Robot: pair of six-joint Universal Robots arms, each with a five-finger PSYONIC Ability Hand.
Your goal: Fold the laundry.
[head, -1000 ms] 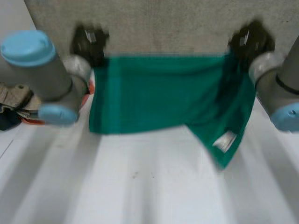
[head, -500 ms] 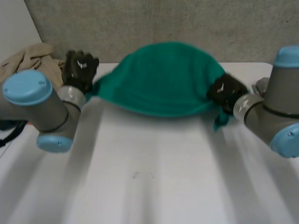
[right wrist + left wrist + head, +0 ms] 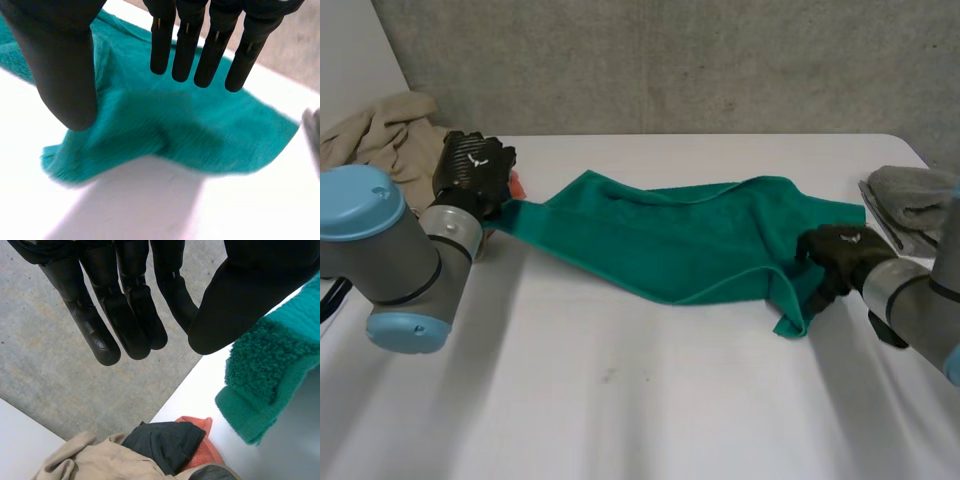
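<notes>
I saw the white table [image 3: 640,400] with the green towel [image 3: 680,240] lying rumpled across its far half, reaching from one hand to the other. A beige heap of clothes [image 3: 380,130] sat at the far left corner and a folded grey cloth [image 3: 915,195] at the right edge. My left hand [image 3: 470,170] was at the towel's left corner, fingers straight, thumb closed against the index finger, holding the corner up off the table. My right hand [image 3: 840,252] was at the right end, fingers straight too, nothing pinched. A small orange rag [image 3: 200,440] lay by the heap.
</notes>
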